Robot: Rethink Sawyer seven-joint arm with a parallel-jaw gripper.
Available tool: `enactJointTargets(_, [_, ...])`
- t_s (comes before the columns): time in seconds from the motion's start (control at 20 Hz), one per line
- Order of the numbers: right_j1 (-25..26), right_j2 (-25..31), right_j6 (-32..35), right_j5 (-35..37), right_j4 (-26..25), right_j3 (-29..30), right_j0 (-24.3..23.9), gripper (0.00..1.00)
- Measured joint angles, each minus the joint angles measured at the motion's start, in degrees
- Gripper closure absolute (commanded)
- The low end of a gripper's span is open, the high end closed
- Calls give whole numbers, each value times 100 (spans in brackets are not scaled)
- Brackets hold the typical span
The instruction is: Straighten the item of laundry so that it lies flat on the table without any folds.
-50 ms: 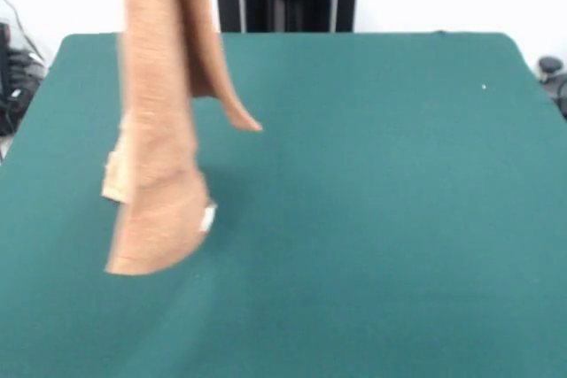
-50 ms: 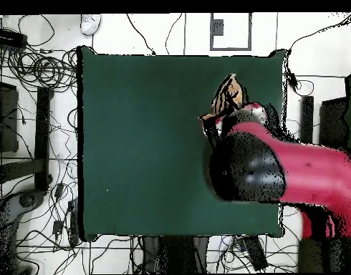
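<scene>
The item of laundry [image 1: 155, 130] is a tan terry towel hanging in a long folded strip over the left part of the table [image 1: 372, 219]. Its top runs out of the front view's upper edge. Its lower end, with a small white tag [image 1: 208, 217], hangs close above the green surface, and a narrower flap [image 1: 226, 86] curls out to the right. In the overhead view only a bunched bit of the item of laundry [image 2: 228, 94] shows beyond the red and black arm [image 2: 279, 168], near the table's [image 2: 135, 143] right far part. The arm hides the gripper holding the towel up.
Tangled cables [image 2: 35, 71] lie on the floor around the table's left side in the overhead view. Dark equipment [image 1: 13, 77] sits off the table's left edge in the front view, and a small dark object [image 1: 551, 66] sits off its right corner.
</scene>
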Motion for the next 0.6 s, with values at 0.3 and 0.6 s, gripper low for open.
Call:
enactJointTargets(0.3, [195,-310,762,-2,364,-7,503,100])
enactJointTargets(0.6, [699,-727,1189,-99,672,-119,795,100])
